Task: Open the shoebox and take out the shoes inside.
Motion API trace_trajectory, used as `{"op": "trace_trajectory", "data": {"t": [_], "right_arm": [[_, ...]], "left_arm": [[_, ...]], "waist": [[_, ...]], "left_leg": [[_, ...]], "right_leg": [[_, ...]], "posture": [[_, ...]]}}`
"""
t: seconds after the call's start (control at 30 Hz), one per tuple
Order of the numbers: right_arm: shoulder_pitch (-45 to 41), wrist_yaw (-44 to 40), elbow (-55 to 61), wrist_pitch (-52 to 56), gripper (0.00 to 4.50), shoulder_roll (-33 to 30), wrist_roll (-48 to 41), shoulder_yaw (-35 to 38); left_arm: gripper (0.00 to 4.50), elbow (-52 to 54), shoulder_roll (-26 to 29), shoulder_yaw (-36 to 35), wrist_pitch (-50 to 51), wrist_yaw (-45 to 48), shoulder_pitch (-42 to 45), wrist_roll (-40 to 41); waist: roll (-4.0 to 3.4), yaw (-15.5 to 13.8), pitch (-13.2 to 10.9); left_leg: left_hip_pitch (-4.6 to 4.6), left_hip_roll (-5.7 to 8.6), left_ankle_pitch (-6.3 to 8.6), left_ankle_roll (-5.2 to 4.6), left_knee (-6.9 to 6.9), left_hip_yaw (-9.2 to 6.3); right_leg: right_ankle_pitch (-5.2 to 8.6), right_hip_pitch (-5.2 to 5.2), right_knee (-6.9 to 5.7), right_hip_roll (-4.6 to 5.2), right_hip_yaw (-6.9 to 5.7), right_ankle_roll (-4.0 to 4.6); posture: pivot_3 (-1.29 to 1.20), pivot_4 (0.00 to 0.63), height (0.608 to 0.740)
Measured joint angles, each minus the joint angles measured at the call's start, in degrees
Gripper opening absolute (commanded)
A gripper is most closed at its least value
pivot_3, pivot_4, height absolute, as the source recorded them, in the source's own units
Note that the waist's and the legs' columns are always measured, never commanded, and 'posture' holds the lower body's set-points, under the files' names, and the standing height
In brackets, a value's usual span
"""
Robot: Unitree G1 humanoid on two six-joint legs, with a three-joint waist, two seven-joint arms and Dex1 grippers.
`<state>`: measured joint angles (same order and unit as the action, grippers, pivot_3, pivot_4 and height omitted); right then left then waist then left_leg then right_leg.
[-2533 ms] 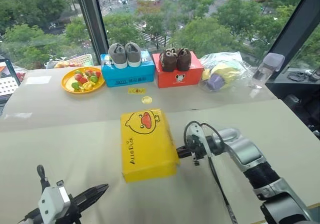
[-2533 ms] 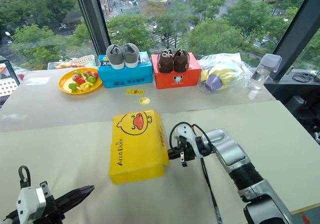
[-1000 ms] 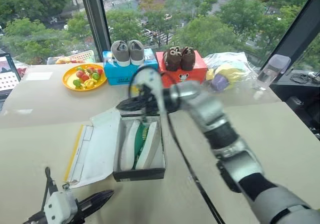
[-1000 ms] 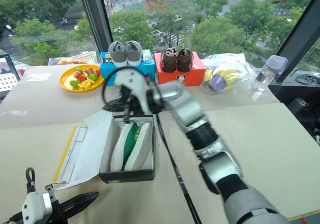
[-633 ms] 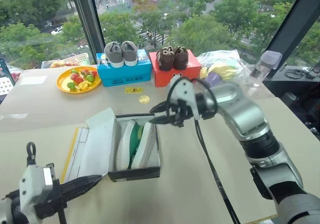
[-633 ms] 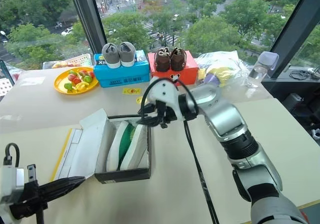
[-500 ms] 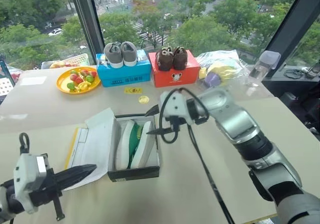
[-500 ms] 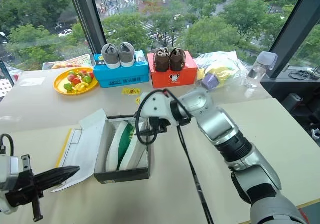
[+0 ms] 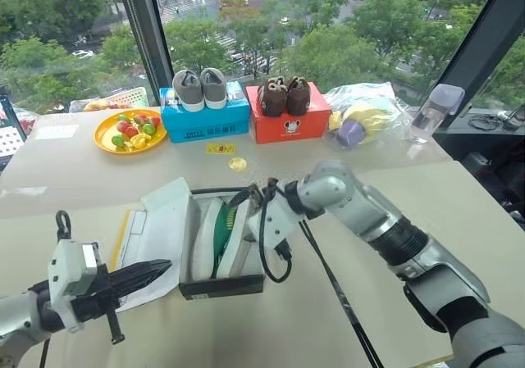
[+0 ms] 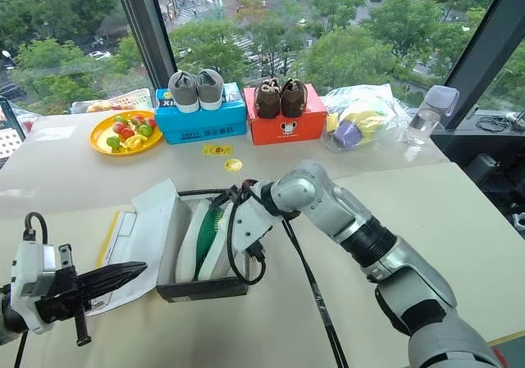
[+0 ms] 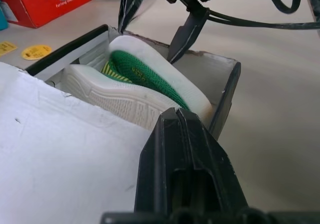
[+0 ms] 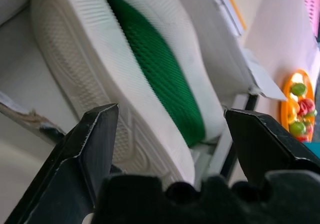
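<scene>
Shoes [image 9: 223,235] lie in the open shoebox [image 9: 221,284]; right claw [image 9: 248,206] spread wide over them, left claw [image 9: 141,274] shut beside the lid

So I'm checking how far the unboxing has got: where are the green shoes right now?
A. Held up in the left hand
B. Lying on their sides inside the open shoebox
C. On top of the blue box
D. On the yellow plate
B: the shoes lie on their sides in the open shoebox, with the right hand spread open around them.
</scene>
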<state>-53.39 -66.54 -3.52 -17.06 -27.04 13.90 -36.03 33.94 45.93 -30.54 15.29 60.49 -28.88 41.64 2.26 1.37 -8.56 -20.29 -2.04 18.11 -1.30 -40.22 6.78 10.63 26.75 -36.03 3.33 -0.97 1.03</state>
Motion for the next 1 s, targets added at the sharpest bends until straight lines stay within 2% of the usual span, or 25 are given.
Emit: {"op": "trace_trajectory", "data": {"t": [0.13,0.3,0.43,0.5,0.57,0.63,0.83,1.0], "right_arm": [[0.07,-0.91,-0.49,-2.31,4.12,0.05,1.55,-0.44],[1.51,-2.01,-0.63,-2.54,2.68,0.5,2.24,-1.35],[2.33,-2.16,-0.57,-2.54,1.26,0.53,2.25,-1.16],[2.33,-2.45,-0.39,-2.55,0.75,0.48,2.27,-1.01],[2.34,-3.2,-0.31,-2.55,0.42,0.32,2.34,-0.87],[2.34,-3.46,-0.29,-2.53,0.26,0.33,2.48,-0.83],[2.27,-4.11,-0.34,-1.0,0.26,1.41,2.09,0.14],[1.4,-4.72,-0.29,4.15,0.26,3.41,-4.1,3.35]], "left_arm": [[0.0,-0.71,-0.71,2.21,-0.39,0.82,0.1,-2.48],[0.0,-1.05,-1.07,2.98,-0.4,0.79,2.0,-3.59],[0.0,-1.11,-1.31,3.45,-0.4,0.59,3.25,-4.22],[0.0,-1.11,-1.43,3.56,-0.4,0.48,3.55,-4.53],[0.0,-1.12,-1.56,3.88,-0.4,0.4,3.71,-4.69],[0.0,-1.12,-1.62,4.05,-0.4,0.34,3.89,-5.07],[0.0,-1.19,-1.85,4.59,-0.4,0.25,4.38,-5.67],[0.0,-1.32,-1.95,4.87,-0.4,0.21,5.12,-5.89]], "waist": [[0.01,-0.39,0.01],[0.02,-0.65,0.01],[0.02,-0.61,0.02],[0.02,-0.44,0.02],[0.02,-0.31,0.02],[0.03,-0.31,0.02],[0.03,-0.37,0.02],[0.02,-0.44,0.0]], "left_leg": [[0.1,-0.01,0.03,-0.06,-0.01,0.0],[0.12,-0.02,0.04,-0.07,-0.01,-0.02],[0.15,-0.02,0.04,-0.08,-0.01,-0.03],[0.32,-0.04,0.19,-0.33,0.01,-0.03],[0.51,-0.07,0.22,-0.38,0.05,-0.02],[0.64,-0.08,0.21,-0.36,0.11,-0.01],[0.83,-0.09,0.14,-0.23,0.29,0.0],[0.71,-0.1,0.13,-0.23,0.37,0.0]], "right_leg": [[0.05,-0.12,0.01,0.01,-0.01,0.08],[0.16,-0.16,0.01,0.02,-0.03,0.26],[0.14,-0.2,0.01,0.04,-0.03,0.23],[0.15,-0.32,0.01,0.02,-0.02,0.24],[0.17,-0.44,0.0,0.01,-0.02,0.27],[0.26,-0.51,-0.04,0.0,-0.02,0.43],[0.32,-0.53,-0.14,-0.03,0.01,0.54],[0.33,-0.45,-0.09,-0.02,-0.03,0.59]], "posture": [[0.0,0.15,0.731],[0.0,0.15,0.731],[0.0,0.15,0.731],[0.0,0.15,0.731],[0.0,0.15,0.731],[0.0,0.15,0.731],[0.0,0.15,0.731],[0.0,0.15,0.731]]}}
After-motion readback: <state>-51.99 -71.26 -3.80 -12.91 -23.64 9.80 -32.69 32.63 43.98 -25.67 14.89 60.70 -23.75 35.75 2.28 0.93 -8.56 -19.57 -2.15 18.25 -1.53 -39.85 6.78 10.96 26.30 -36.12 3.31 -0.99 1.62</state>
